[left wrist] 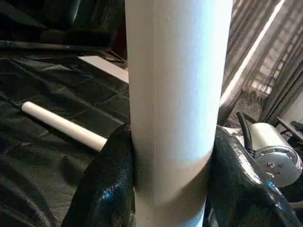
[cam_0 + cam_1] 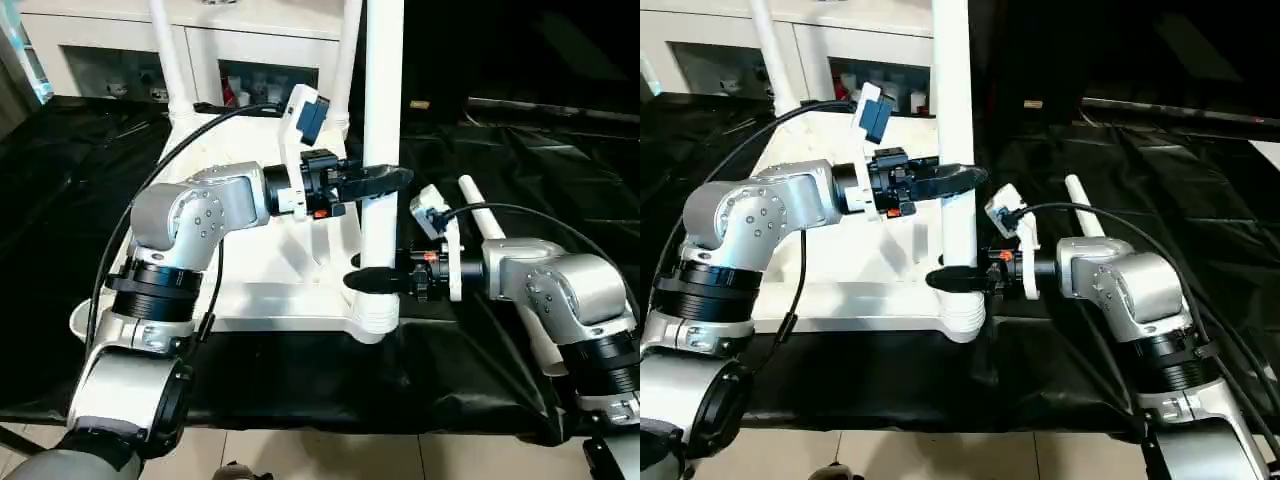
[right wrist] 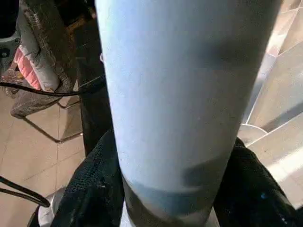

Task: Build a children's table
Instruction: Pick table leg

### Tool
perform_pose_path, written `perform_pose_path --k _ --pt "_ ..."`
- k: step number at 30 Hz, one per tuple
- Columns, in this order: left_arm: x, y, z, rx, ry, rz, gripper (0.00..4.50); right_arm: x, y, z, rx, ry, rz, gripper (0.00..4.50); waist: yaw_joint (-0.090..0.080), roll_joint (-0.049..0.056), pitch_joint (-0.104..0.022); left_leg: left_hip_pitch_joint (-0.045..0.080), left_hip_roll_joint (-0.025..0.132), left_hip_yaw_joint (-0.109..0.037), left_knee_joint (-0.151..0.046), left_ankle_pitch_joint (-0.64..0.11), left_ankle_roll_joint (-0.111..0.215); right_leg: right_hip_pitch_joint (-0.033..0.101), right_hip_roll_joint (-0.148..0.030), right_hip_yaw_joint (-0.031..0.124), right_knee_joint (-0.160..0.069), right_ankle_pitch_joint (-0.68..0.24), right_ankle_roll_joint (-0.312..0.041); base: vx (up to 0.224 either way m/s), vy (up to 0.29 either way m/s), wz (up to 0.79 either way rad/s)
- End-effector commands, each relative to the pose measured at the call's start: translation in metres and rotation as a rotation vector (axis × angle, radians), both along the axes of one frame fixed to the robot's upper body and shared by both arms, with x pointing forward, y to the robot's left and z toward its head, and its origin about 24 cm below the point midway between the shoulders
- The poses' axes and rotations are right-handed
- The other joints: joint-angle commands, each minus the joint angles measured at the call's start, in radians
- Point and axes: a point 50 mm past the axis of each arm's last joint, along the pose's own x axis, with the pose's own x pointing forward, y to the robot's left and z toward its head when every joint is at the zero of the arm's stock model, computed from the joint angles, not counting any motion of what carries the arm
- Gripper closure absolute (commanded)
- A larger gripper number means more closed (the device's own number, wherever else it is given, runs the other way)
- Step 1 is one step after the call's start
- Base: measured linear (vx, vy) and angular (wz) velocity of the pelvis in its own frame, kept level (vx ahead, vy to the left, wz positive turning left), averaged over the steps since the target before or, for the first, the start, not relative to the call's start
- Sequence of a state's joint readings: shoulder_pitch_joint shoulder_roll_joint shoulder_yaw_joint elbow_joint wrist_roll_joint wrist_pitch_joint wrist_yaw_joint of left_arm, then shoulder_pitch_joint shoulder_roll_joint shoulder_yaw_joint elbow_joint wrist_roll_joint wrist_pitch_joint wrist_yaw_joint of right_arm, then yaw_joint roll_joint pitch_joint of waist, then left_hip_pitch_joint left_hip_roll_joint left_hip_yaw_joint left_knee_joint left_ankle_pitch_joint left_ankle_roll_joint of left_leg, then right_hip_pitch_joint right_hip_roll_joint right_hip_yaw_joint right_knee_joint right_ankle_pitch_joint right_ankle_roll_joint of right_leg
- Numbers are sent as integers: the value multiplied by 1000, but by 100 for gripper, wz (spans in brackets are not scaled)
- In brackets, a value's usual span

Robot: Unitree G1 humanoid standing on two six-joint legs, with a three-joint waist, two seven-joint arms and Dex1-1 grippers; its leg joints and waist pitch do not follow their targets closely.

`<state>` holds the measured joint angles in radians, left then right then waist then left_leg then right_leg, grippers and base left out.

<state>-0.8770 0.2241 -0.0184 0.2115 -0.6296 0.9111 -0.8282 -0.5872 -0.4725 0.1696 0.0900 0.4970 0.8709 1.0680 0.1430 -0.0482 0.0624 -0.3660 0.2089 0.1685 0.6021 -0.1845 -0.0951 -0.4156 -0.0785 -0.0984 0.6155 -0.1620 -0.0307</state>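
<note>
The children's table's white tabletop [image 2: 280, 270] lies underside up on the black-draped table. Two white legs [image 2: 163, 50] [image 2: 347, 60] stand in its far corners. A third leg [image 2: 382, 100] stands upright in the near right corner socket [image 2: 372, 318]. My left gripper [image 2: 385, 180] is shut on this leg at mid height, black fingers [image 1: 106, 184] pressed to both its sides. My right gripper [image 2: 375, 280] is shut on the same leg [image 3: 180, 94] just above the socket. A loose leg [image 2: 480, 215] lies on the cloth behind my right arm.
A white glass-door cabinet [image 2: 250, 50] stands behind the black table [image 2: 560, 170]. The table's front edge runs just below the tabletop, with tiled floor [image 2: 400, 460] beyond it. Cables hang from both wrists.
</note>
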Motion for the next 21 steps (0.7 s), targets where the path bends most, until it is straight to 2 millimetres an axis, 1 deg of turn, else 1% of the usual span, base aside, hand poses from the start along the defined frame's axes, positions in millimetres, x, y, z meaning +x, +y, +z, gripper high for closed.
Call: perform_pose_path --k 1,4,5,6,8,9,10,12,13,14,15,16,17,18,19,20,21 --pt "-4 -7 11 -7 -41 -42 268 -1 -2 -4 -14 8 -8 258 1 -8 -83 -1 14 3 -56 -58 17 75 -61 50 -64 -208 -126 0 0 0" --pt "-4 -8 10 8 -71 -30 268 -1 -1 -5 -13 5 -8 259 1 -6 -82 0 14 3 -57 -64 15 74 -62 50 -65 -216 -124 0 0 0" --pt "-5 -9 10 13 -80 -40 268 -1 -1 -5 -13 2 -9 259 2 -7 -83 0 14 2 -57 -62 16 74 -62 50 -66 -216 -122 0 0 0" --pt "-5 -9 10 13 -81 -43 233 -1 -1 -5 -13 1 -9 259 2 -7 -83 0 14 3 -57 -60 15 74 -62 51 -65 -211 -122 0 0 0" --pt "-6 -10 10 6 -67 -53 198 0 0 -6 -11 -9 -20 259 2 -4 -84 -1 14 2 -56 -57 15 74 -61 51 -63 -199 -126 0 0 0" --pt "-6 -10 10 4 -64 -51 195 1 1 -7 -10 -14 -30 259 1 -5 -84 0 14 3 -56 -57 14 74 -62 50 -63 -197 -130 0 0 0" --pt "-5 -11 11 -9 -74 -44 190 3 1 -7 -1 -29 -58 259 1 -3 -83 0 14 2 -57 -59 11 73 -62 50 -63 -196 -134 0 0 0" --pt "0 -9 14 -44 -114 23 163 6 2 -7 20 -47 -104 259 -1 -4 -83 -1 14 2 -57 -67 6 74 -62 49 -64 -204 -134 0 0 0" --pt "3 -8 16 -66 -131 64 154 8 2 -7 33 -58 -124 259 0 1 -83 0 14 2 -57 -70 7 74 -62 50 -65 -202 -134 0 0 0" --pt "5 -7 17 -76 -138 82 154 8 2 -6 39 -63 -133 259 0 -1 -84 -2 14 2 -56 -69 7 75 -64 50 -67 -198 -134 0 0 0" --pt "8 -5 19 -95 -149 117 151 10 3 -5 50 -72 -149 259 -1 -3 -84 0 15 2 -57 -73 6 75 -63 50 -66 -194 -137 0 0 0" --pt "9 0 29 -194 -200 152 150 14 2 -4 75 -85 -205 259 -1 -4 -84 -3 13 3 -56 -73 7 76 -63 50 -67 -193 -136 0 0 0" --pt "10 1 32 -224 -210 167 150 15 2 -4 82 -89 -220 259 0 -3 -86 -3 13 1 -57 -65 7 78 -63 49 -64 -187 -136 0 0 0" --pt "15 11 45 -386 -201 250 150 22 2 -1 129 -103 -304 259 0 -2 -85 -3 13 1 -57 -64 6 77 -63 49 -64 -182 -137 0 0 0" --pt "16 14 47 -421 -185 265 150 23 2 -1 142 -106 -321 259 -1 -6 -86 -4 11 3 -54 -67 4 76 -65 49 -65 -172 -151 0 0 0" --pt "19 20 53 -513 -158 301 150 26 1 1 171 -122 -370 259 0 -4 -88 -3 11 4 -53 -68 0 77 -65 49 -61 -169 -156 0 0 0" --pt "19 22 54 -546 -153 310 150 27 1 2 180 -131 -389 259 1 -5 -87 -2 10 2 -54 -71 3 76 -63 47 -62 -174 -157 0 0 0"
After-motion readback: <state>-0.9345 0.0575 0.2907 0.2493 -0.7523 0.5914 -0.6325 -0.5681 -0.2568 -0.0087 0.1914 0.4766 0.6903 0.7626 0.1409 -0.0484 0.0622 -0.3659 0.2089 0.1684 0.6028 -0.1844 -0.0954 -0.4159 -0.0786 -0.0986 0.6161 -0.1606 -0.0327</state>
